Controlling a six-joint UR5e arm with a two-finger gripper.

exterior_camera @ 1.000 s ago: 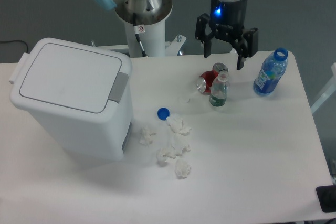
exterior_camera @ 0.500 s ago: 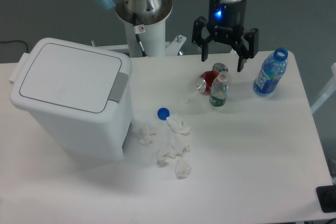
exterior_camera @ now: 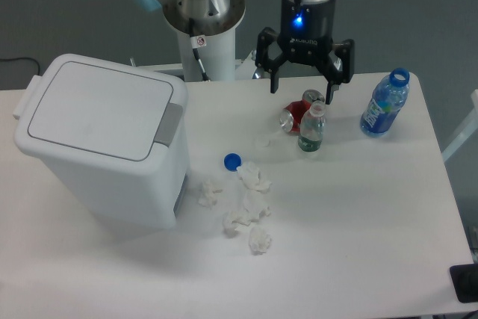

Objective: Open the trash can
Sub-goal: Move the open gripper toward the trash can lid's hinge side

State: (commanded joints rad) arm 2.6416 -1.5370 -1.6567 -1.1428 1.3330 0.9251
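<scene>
**Arm hung tilted over the far edge, bin lid shut**

The gripper [exterior_camera: 302, 87] pointed down at a slant from a tilted wrist above the far edge of the counter [exterior_camera: 358, 214], a blue light glowing on its black body. Its jaws stood wide apart and held nothing, the two fingers splayed to either side. The arm's pale base column [exterior_camera: 203, 28] rose behind the far edge, to the left of the gripper.

The trash can [exterior_camera: 104, 143] sat at the counter's left end, well apart from the gripper. Its flat white lid lay closed, with the grey push-button tab [exterior_camera: 169, 125] on the side facing the middle of the counter.

Just below the open fingers, near the far edge, a crushed red can [exterior_camera: 296, 116] lay beside a small clear bottle [exterior_camera: 311, 129] with a green label. A larger blue-labelled bottle [exterior_camera: 385, 104] stood capped toward the far right corner. Near the counter's middle lay a blue bottle cap [exterior_camera: 232, 160], with crumpled white tissues [exterior_camera: 246, 211] scattered just beside it toward the near edge.
</scene>
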